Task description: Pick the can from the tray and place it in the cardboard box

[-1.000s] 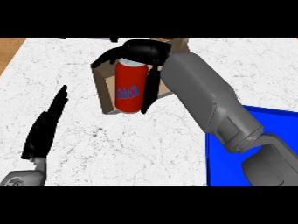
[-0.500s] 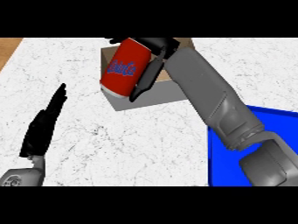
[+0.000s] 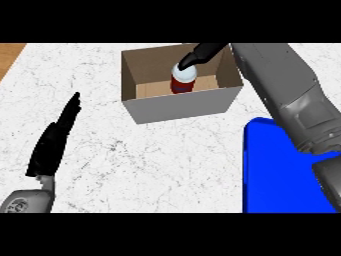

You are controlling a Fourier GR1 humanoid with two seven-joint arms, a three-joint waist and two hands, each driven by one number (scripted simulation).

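Over the white marble counter (image 3: 165, 165), the robot's right hand (image 3: 201, 54) reaches down into the open cardboard box (image 3: 182, 106), its tip meeting the top of the red can (image 3: 183, 82). The can stands upright inside the box, near the far wall. Whether the hand has hold of the can cannot be told from this angle. The left hand (image 3: 53, 142) lies at the left, fingers straight and holding nothing. The blue tray (image 3: 276, 170) sits at the right.

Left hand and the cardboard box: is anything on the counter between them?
No. In the head view, only bare white marbled counter lies between the left hand and the cardboard box.
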